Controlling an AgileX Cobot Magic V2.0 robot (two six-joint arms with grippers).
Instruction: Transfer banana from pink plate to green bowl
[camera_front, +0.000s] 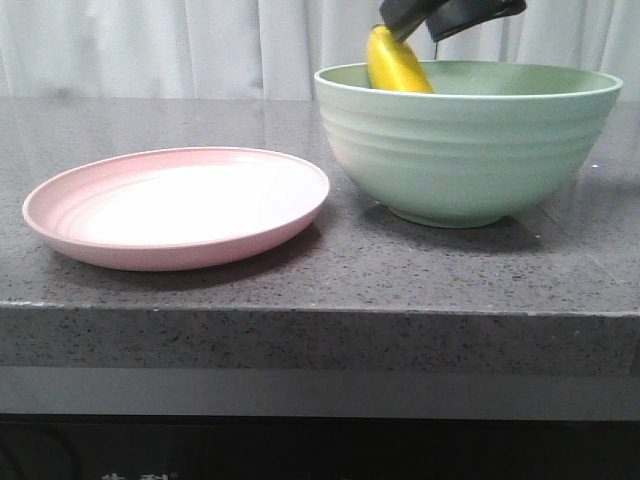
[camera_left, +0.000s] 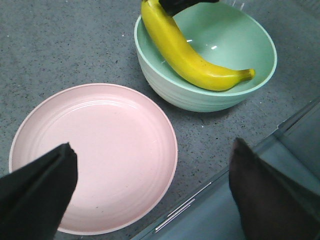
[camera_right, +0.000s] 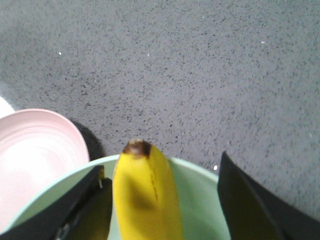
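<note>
The yellow banana lies in the mint-green bowl, its blunt end leaning up over the far-left rim. My right gripper hovers over that end with its jaws open on either side of it. In the right wrist view the banana sits between the spread fingers, nearer one of them. The pink plate is bare, left of the bowl. My left gripper is open and empty above the plate. The left wrist view shows the banana resting inside the bowl.
The grey speckled counter has its front edge close below the plate and the bowl. A white curtain hangs behind the counter.
</note>
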